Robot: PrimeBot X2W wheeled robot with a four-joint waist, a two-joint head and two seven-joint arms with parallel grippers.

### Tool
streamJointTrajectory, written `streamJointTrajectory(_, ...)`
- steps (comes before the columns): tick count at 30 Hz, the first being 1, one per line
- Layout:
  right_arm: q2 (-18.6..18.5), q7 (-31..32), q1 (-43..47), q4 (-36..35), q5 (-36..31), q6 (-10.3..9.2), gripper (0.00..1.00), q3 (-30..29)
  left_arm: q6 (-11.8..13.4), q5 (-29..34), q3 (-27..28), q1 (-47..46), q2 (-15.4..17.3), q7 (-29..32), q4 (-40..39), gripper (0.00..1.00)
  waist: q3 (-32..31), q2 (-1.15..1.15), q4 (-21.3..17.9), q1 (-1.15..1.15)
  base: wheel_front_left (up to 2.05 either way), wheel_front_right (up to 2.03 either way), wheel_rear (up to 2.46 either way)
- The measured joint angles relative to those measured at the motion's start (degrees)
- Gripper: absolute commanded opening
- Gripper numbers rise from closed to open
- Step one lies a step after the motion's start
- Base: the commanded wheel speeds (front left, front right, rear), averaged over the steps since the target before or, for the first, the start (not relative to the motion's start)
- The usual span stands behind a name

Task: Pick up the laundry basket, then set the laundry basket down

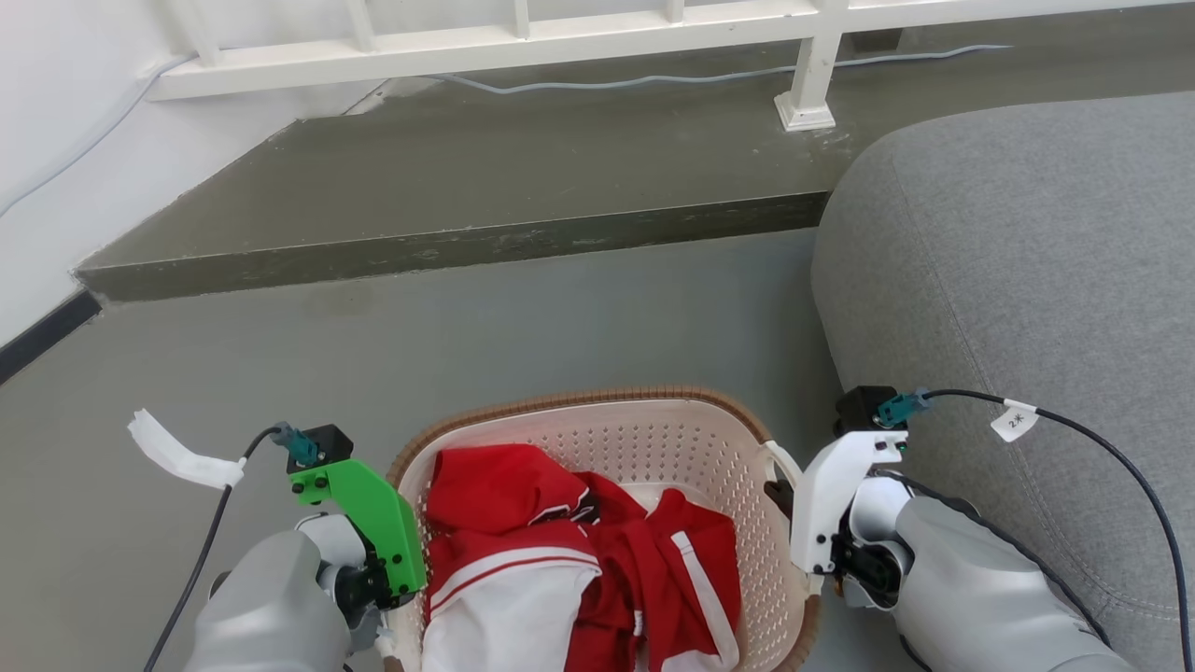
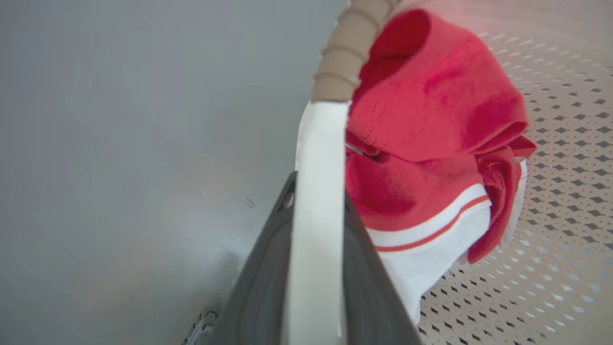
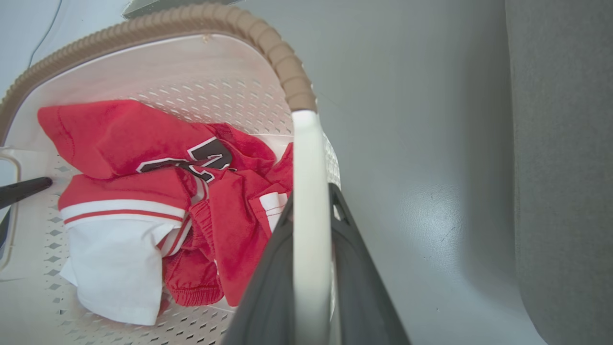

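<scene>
The left claw (image 2: 317,191) is seen clamped on the basket's left handle (image 2: 322,139), with 1 dark finger on each side of the white strip. The right claw (image 3: 311,201) is clamped in the same way on the right handle (image 3: 306,153). The basket (image 1: 579,399) is held between the 2 claws at the bottom middle of the head view, over the grey floor (image 1: 560,317) and just beside a grey sofa (image 1: 1027,261). Whether its base touches the floor cannot be told. Its cream wall is pierced with small holes, and its rim is brown and ribbed. Red and white clothes (image 1: 523,495) are heaped inside. A black figure (image 3: 210,158) edged in white is printed on 1 red piece, but it is folded and cannot be read. A white tag (image 1: 1015,420), seen against the sofa, is marked with a 2 and a second sign too small to make out. Beyond the basket, a raised step (image 1: 467,177) and a white railing (image 1: 523,42) are seen.
</scene>
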Motion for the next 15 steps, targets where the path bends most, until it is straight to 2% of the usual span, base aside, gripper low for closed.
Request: streamJointTrajectory(15,-0.5,1.0,0.0,-0.5,1.1,-0.01,0.00,1.3,0.0,-0.3,-0.5,0.0,0.0,0.6,0.0,0.00,0.7,0.00,-0.1,0.00,0.00,0.00,0.00)
